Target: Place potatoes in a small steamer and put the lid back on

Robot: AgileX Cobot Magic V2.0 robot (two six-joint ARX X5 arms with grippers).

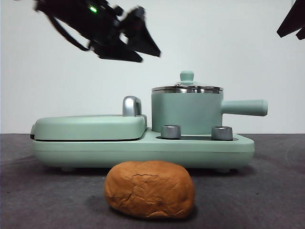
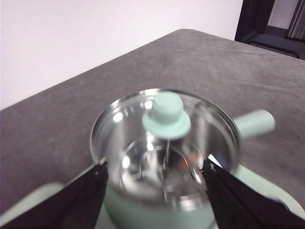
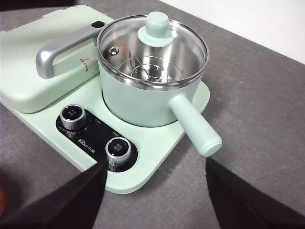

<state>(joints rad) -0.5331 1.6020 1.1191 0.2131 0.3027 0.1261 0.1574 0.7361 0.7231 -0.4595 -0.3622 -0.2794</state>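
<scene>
Front view: low, at worktop height, facing level across; bread roll nearest, cooker base behind.
Left wrist view: close above small steamer, tilted down toward lid (slightly blurred).
Right wrist view: higher, farther off, angled down over dials.
Shared by all three: steamer, lid, handle.

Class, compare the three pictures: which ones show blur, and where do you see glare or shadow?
Left wrist view: motion-blurred throughout, the lid and its knob smeared, bright glare on the steel. Front view: the dark gripper at upper left is blurred, while the bread roll is sharp with a soft shadow beneath it. Right wrist view: crisp, with small reflections on the glass of the small steamer.
</scene>
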